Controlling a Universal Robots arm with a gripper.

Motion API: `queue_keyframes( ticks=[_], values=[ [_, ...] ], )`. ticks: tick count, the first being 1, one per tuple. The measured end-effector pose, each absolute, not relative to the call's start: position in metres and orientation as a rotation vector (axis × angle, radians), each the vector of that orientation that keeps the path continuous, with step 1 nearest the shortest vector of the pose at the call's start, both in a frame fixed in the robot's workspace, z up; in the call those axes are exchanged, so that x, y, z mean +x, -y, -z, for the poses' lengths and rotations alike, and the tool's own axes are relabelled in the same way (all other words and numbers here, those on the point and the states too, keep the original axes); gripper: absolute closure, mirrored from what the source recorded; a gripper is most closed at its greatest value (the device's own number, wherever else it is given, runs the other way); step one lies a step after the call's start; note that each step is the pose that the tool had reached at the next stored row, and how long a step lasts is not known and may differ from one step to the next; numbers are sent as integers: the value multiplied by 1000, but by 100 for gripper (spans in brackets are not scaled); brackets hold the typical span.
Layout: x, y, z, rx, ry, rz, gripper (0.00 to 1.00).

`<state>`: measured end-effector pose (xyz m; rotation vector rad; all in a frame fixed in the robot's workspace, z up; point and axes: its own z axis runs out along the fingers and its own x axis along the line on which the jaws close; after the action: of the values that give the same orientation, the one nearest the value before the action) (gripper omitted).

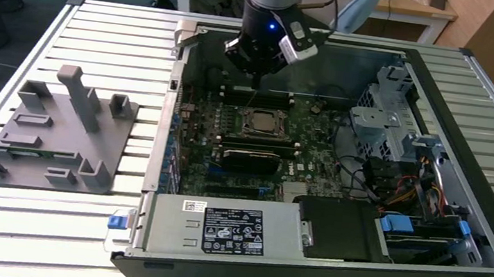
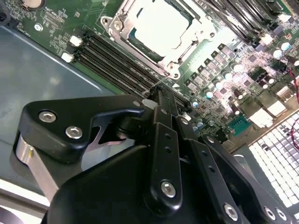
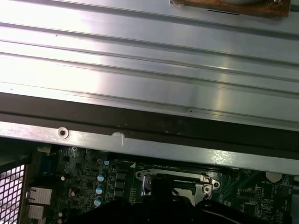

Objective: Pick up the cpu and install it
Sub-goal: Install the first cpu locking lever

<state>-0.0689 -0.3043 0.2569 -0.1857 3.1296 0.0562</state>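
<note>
The cpu (image 1: 259,122) sits in its socket frame (image 2: 122,29); the gripper (image 1: 255,83), fingers closed and empty, hovers beyond it. Seating should be verified flat.

My work surface (image 1: 79,224) is a slatted metal top with lengthwise grooves. Two items rest directly on it. An open computer case (image 1: 327,259) sits toward 3 o'clock in the exterior view. A grey plastic fixture (image 1: 57,134) with upright posts sits at 9 o'clock, near the case but apart from it.
</note>
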Motion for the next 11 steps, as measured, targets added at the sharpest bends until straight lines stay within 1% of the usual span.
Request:
queue_keyframes(
  ticks=[11],
  values=[
    [-57, 304, -250, -186, -3129, -56, 89]
  ],
)
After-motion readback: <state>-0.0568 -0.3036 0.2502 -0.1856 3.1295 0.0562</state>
